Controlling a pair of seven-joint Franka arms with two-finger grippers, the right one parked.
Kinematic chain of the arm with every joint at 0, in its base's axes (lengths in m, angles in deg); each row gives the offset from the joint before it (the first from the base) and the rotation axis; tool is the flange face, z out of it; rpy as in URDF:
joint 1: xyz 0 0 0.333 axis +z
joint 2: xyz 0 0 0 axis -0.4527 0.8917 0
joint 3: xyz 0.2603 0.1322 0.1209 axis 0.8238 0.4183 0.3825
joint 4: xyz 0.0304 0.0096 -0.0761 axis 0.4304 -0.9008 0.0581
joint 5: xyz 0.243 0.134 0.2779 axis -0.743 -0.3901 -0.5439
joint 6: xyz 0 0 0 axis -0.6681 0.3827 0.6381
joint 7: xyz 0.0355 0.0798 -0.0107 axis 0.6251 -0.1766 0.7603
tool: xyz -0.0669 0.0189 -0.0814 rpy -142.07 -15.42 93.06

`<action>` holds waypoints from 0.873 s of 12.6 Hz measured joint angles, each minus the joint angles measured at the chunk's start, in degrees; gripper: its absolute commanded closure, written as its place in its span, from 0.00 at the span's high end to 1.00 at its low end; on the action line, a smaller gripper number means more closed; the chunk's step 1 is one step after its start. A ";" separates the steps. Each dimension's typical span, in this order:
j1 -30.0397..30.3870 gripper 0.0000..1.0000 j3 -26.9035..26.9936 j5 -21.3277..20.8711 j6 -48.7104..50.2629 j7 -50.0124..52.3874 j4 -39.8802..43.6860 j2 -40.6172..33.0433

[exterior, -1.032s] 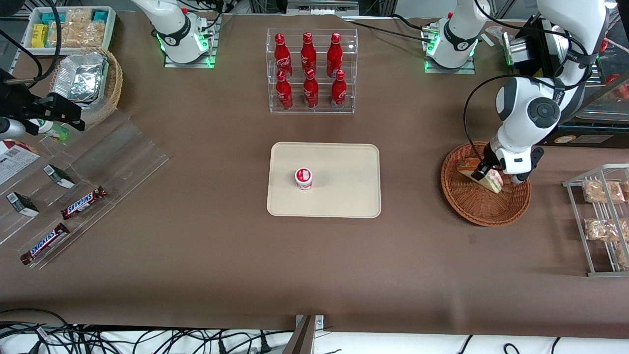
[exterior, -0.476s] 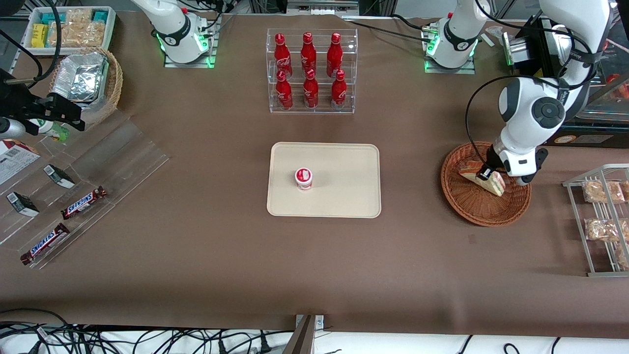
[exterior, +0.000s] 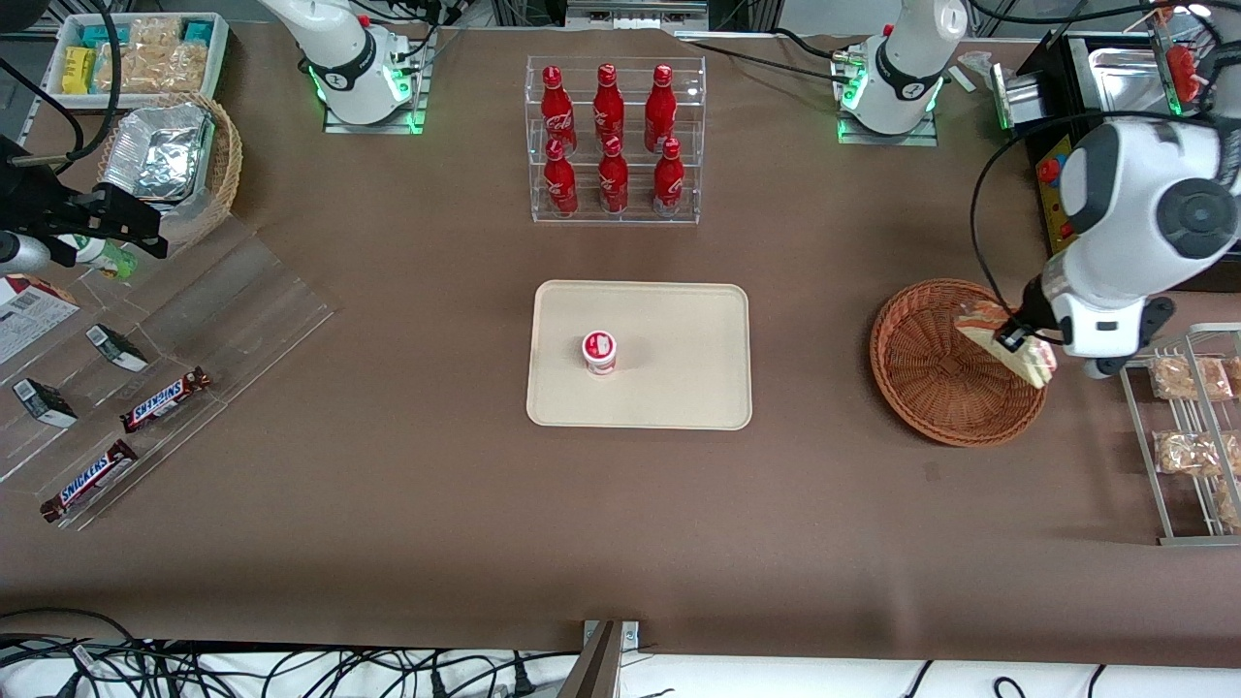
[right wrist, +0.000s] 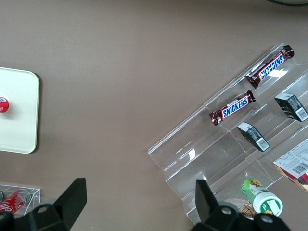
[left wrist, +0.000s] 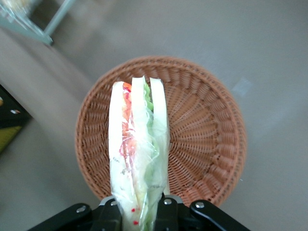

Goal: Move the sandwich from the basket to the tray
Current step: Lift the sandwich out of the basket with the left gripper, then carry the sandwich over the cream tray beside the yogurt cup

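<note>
My left gripper [exterior: 1018, 341] is shut on the sandwich [exterior: 1008, 341], a wrapped white-bread wedge with green and red filling, and holds it in the air above the rim of the round reddish-brown basket [exterior: 940, 388]. In the left wrist view the sandwich [left wrist: 138, 149] hangs edge-on between the black fingers [left wrist: 171, 211], with the basket [left wrist: 202, 134] holding nothing below it. The gripper [left wrist: 140, 214] clamps the wedge near the middle of its length. The cream tray [exterior: 679, 378] lies mid-table, toward the parked arm from the basket.
A small red-lidded cup [exterior: 599, 351] stands on the tray. A clear rack of red bottles [exterior: 611, 136] is farther from the camera than the tray. A wire rack with snack packets [exterior: 1188, 417] sits beside the basket, at the working arm's end.
The gripper has risen and swung toward the working arm's end, lifting the sandwich out of the basket bottom to above its rim.
</note>
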 measured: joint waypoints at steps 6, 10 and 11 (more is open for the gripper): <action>-0.87 0.00 -0.88 5.82 12.57 -15.80 13.18 0.09; -1.70 0.00 -5.79 9.67 13.79 -20.83 16.31 0.39; -1.86 0.00 -7.34 9.84 13.95 -20.86 16.67 0.52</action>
